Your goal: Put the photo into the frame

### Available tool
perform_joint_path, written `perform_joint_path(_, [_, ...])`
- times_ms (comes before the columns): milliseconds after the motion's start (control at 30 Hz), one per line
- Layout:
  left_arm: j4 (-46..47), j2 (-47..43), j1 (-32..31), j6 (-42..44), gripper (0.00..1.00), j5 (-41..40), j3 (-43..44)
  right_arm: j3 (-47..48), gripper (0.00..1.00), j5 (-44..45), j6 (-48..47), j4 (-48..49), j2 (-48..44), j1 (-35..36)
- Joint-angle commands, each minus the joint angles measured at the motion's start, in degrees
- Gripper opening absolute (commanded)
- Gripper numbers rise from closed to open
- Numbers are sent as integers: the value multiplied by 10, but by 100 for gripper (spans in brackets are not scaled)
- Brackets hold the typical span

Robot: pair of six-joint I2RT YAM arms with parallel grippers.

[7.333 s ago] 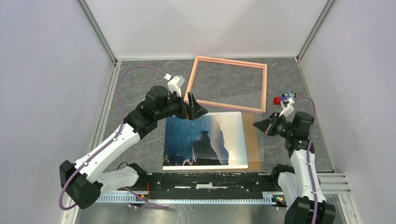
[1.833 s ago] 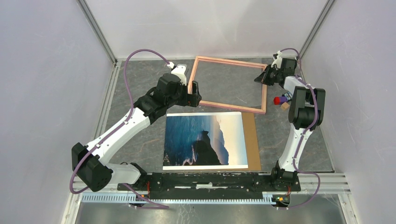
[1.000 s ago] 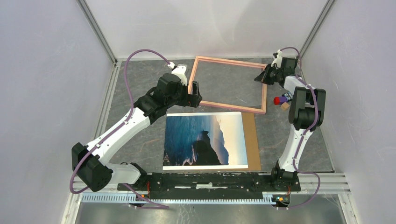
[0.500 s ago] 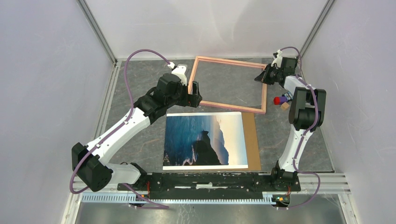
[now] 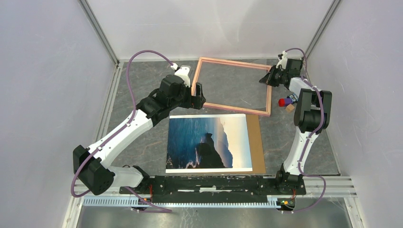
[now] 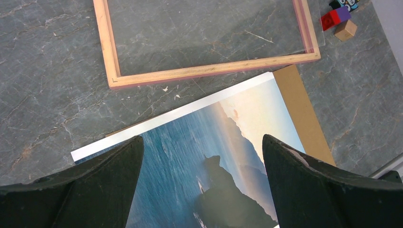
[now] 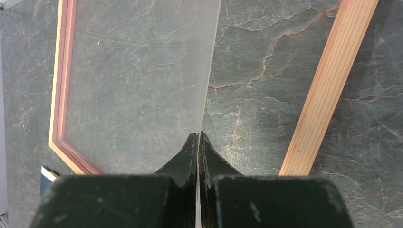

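The photo (image 5: 206, 142) of blue sea and dark cliffs lies face up on the table, also in the left wrist view (image 6: 214, 156). The pink frame (image 5: 232, 109) lies flat just beyond it, and shows in the left wrist view (image 6: 209, 71) and the right wrist view (image 7: 328, 90). My left gripper (image 5: 198, 95) is open and empty, hovering over the photo's far left part (image 6: 202, 137). My right gripper (image 5: 267, 78) is at the frame's far right corner, shut (image 7: 196, 135) on the edge of a clear thin sheet (image 7: 142, 71) that hangs over the frame opening.
A brown backing board (image 5: 257, 142) lies under the photo and sticks out on its right side (image 6: 304, 118). Small red and purple blocks (image 5: 282, 101) and a wooden cube (image 6: 345, 30) sit right of the frame. Enclosure walls stand close on all sides.
Since 7.3 s ago my right arm has reached from the photo's right side to the frame's far right corner, and my left gripper has shifted slightly. Nothing has moved in the last 1.8 s.
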Motion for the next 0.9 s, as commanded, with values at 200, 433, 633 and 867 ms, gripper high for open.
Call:
perform_joint_path(200, [16, -2, -3, 20, 100, 6, 1, -9, 0, 4, -19, -4, -27, -3])
perform_joint_path(433, [17, -4, -3, 20, 100, 6, 1, -5, 0, 3, -19, -5, -22, -3])
perform_joint_path(633, [17, -5, -3, 20, 100, 6, 1, 11, 0, 1, -31, -24, -12, -3])
perform_joint_path(867, [17, -5, -3, 20, 100, 7, 0, 23, 0, -5, -46, -39, -5, -3])
